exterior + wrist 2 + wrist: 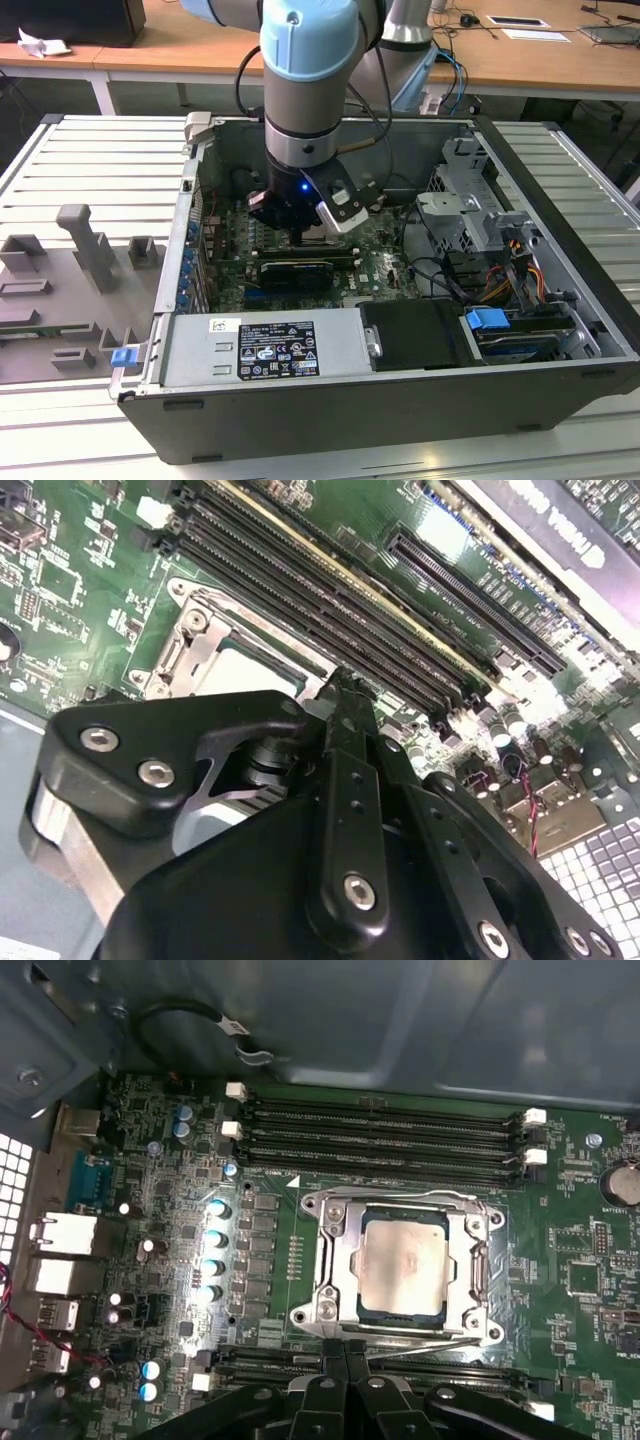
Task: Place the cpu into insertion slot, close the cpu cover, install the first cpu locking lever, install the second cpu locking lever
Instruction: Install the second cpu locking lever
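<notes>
1. Silvery-grey on top, and lying flat as the cpu [403, 1257] inside the insertion slot [402, 1320], in the first wrist view.
2. Framing that cpu with the cpu cover [335, 1260], folded down over the insertion slot and leaving the chip's top plate showing through the square window.
3. Running as thin metal levers along two opposite edges of the insertion slot: one [400, 1195] on the side toward the upper memory slots [380, 1125], the other [425, 1344] on the side toward the gripper. Not showing clearly whether either is hooked down.
4. Hovering with the gripper [344, 1344] just beside the insertion slot's edge, tips right by the nearer lever; not possible to tell whether touching it.
5. Keeping the jaws narrow, the two black fingers [330, 1360] lying pressed side by side with nothing seen between them.
6. Showing in the second wrist view as the same gripper [343, 685], reaching over the insertion slot's corner beside the long dark memory slots [330, 610].
7. Reaching down in the exterior view with the arm [300, 80] into the open computer case [400, 420], the gripper [300, 235] sitting low over the insertion slot's area, with the black graphics card [295, 272] just beside it and the grey power supply [260, 345] beyond the card.
</notes>
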Controlling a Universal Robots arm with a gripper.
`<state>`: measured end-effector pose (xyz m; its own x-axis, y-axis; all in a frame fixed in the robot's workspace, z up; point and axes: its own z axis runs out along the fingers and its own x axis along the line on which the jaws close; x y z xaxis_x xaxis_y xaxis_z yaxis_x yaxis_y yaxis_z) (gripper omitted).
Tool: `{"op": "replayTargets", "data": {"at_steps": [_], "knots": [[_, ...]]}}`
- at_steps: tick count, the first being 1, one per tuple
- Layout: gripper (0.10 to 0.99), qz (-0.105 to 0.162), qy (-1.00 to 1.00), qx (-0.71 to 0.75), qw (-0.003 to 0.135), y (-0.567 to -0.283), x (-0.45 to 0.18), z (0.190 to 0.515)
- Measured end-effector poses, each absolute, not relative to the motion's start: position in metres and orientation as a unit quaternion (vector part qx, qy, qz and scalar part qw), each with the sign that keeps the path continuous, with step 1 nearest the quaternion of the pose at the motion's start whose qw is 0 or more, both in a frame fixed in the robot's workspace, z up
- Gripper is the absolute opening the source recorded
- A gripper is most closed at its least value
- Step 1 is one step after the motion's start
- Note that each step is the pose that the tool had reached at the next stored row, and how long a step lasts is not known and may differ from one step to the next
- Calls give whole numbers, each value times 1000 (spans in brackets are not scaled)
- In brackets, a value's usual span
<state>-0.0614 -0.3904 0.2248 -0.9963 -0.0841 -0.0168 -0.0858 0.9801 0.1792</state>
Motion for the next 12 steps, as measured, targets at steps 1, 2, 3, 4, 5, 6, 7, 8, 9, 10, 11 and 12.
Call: {"op": "replayTargets", "data": {"at_steps": [1, 2, 3, 4, 5, 6, 7, 8, 9, 10, 11, 12], "knots": [[106, 91, 995, -43, 5, -390, -62, 225], [106, 91, 995, -43, 5, -390, -62, 225], [106, 91, 995, -43, 5, -390, -62, 225], [106, 91, 995, -43, 5, -390, -62, 225], [106, 91, 995, -43, 5, -390, -62, 225], [106, 91, 995, -43, 5, -390, -62, 225], [106, 91, 995, -43, 5, -390, -62, 225], [106, 91, 995, -43, 5, -390, -62, 225], [106, 91, 995, -43, 5, -390, -62, 225], [106, 91, 995, -43, 5, -390, -62, 225], [106, 91, 995, -43, 5, -390, -62, 225], [106, 91, 995, -43, 5, -390, -62, 225]]}}
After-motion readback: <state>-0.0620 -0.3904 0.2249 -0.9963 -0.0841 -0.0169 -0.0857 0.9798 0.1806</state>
